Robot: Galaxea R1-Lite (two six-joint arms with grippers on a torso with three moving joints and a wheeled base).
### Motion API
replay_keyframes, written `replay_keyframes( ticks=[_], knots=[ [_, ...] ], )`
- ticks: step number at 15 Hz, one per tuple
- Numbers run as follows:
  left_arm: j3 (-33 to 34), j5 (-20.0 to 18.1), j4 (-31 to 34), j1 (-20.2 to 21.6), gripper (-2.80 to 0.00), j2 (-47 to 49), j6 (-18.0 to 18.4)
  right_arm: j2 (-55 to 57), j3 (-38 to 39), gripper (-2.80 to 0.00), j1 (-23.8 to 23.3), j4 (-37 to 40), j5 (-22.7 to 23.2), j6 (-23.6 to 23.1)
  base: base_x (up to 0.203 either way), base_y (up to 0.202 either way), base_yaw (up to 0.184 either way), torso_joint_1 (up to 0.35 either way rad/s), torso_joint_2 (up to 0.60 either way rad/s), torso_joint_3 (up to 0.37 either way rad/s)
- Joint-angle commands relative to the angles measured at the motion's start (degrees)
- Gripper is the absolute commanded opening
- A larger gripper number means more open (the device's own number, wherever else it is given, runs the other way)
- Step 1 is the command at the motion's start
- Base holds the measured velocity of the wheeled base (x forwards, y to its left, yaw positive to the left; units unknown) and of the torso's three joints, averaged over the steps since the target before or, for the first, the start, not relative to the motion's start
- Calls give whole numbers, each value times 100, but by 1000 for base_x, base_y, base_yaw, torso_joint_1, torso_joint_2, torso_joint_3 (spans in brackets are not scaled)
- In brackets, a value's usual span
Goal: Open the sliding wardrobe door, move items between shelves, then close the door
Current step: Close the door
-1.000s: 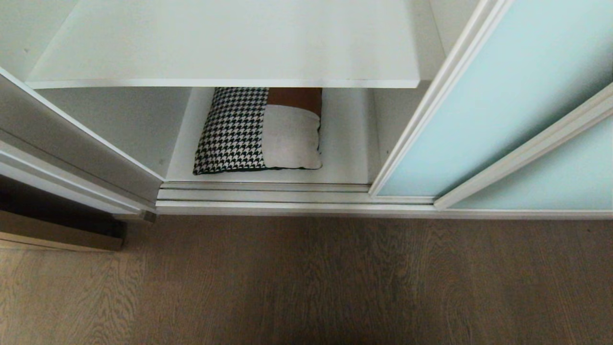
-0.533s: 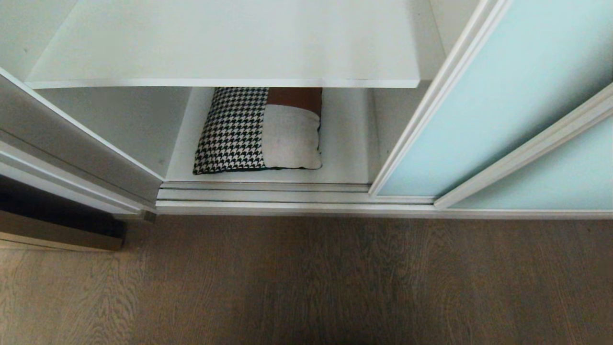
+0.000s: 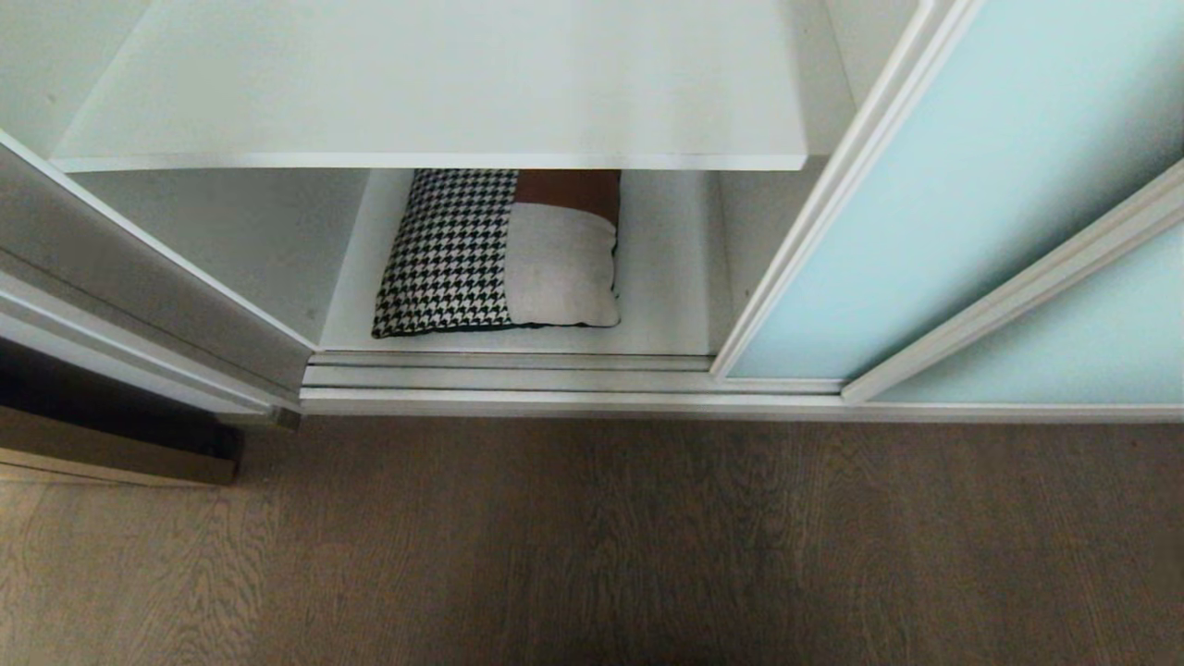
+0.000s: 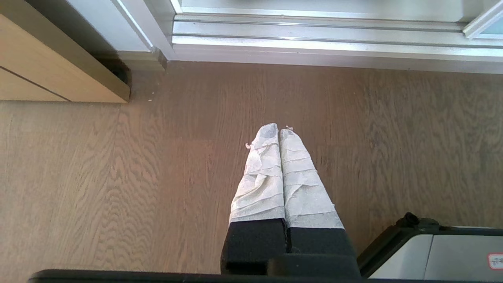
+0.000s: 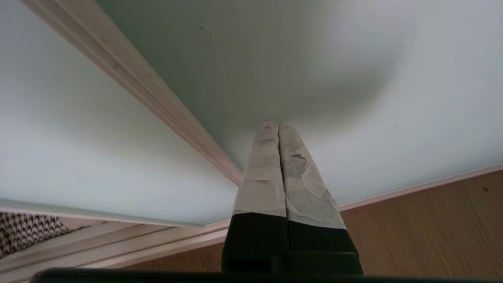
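We see the door (image 3: 934, 185) already slid aside to the right, leaving the compartment open. On the bottom shelf (image 3: 661, 305) lies a patchwork cushion, houndstooth on the left with cream and brown panels on the right; it sits toward the shelf's front edge, left of centre, its back hidden under the upper shelf (image 3: 435, 83), which is bare as far as we can see.

Our right end effector (image 5: 274, 125) has its taped fingers pressed together, holding nothing, with the tips up against the door's frosted panel (image 5: 353, 70), beside a frame rail (image 5: 157, 102); whether they touch the glass we cannot tell. Our left end effector (image 4: 279, 129) is likewise closed and empty, hanging parked over the wooden floor (image 4: 118, 177) in front of the track (image 4: 314, 35).

From the right end effector, the cushion lies off to the left and deeper in, past the door's leading edge; only a houndstooth corner (image 5: 27, 232) shows in its wrist view. The cushion's long axis runs back from the shelf's front edge. We judge the right arm to be at work, though the left hangs nearer the opening. The fingers must spread before any grasp.
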Motion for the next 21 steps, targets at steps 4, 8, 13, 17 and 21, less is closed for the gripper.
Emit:
replay_keyframes(
  ticks=[4,8,13,17,21],
  knots=[
    [9,4,-2,-9,-280,7,-2,-238,128,-280,55,66,353,125,0,0,0,0,0,0],
    [9,4,-2,0,-280,7,-2,-333,231,-280,129,61,422,116,0,0,0,0,0,0],
    [9,4,-2,0,-280,7,-2,-446,231,-280,281,149,893,87,0,0,0,0,0,0],
    [9,4,-2,0,-280,7,-2,-663,258,-280,949,505,1314,77,0,0,0,0,0,0],
    [9,4,-2,0,-280,7,-2,-693,419,-280,1890,566,1384,34,0,0,0,0,0,0]
  ],
)
